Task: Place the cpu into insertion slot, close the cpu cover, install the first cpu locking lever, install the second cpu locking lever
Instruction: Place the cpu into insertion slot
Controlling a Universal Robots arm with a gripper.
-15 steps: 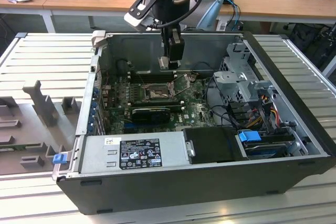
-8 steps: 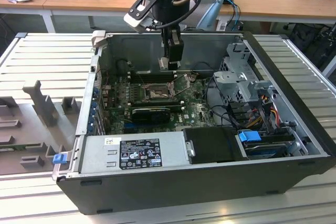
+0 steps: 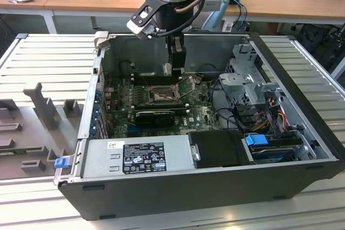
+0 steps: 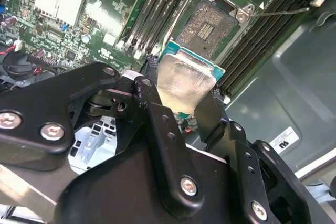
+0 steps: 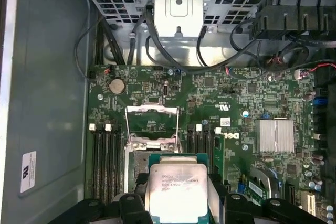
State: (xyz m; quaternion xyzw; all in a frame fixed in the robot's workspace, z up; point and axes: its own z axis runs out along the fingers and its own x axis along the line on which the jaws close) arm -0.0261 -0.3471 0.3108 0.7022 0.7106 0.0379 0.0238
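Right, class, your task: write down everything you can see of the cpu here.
The cpu is a flat square chip. It has a pale silvery metal face with faint print, and a green board edge shows around it. The black pincer clamps it by two opposite edges, metal face towards both wrist cameras. It hangs above the motherboard, close to the open insertion slot, and is not seated in it.
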